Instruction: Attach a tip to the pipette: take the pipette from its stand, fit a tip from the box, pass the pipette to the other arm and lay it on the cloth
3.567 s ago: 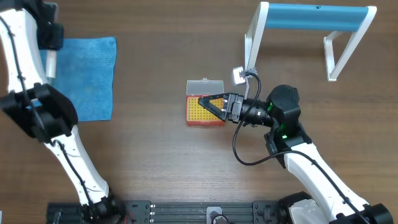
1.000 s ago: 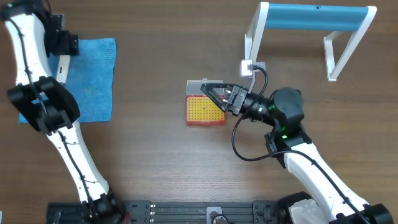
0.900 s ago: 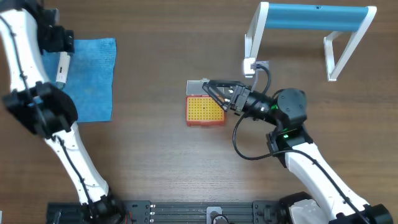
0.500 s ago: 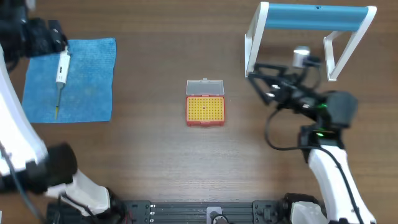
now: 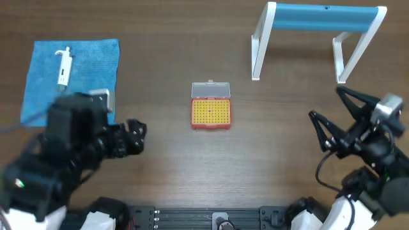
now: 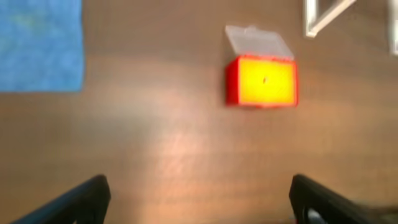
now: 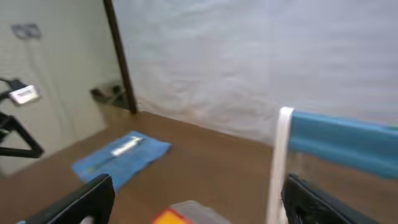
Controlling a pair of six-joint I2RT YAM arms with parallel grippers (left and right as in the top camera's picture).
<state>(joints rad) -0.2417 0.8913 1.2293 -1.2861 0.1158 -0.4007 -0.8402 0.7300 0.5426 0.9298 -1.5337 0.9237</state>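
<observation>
Pipette [image 5: 62, 66] on cloth [image 5: 91, 62], near far edge

Wide bare table [image 5: 160, 160] between cloth [image 5: 89, 70] and tip box [image 5: 211, 114]; stand [image 5: 319, 17] legs fence the far right.

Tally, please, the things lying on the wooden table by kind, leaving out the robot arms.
Blue square cloth: 1
White plastic pipette: 1
Red box of yellow tips: 1
White-framed stand with blue bar: 1
Total: 4
</observation>
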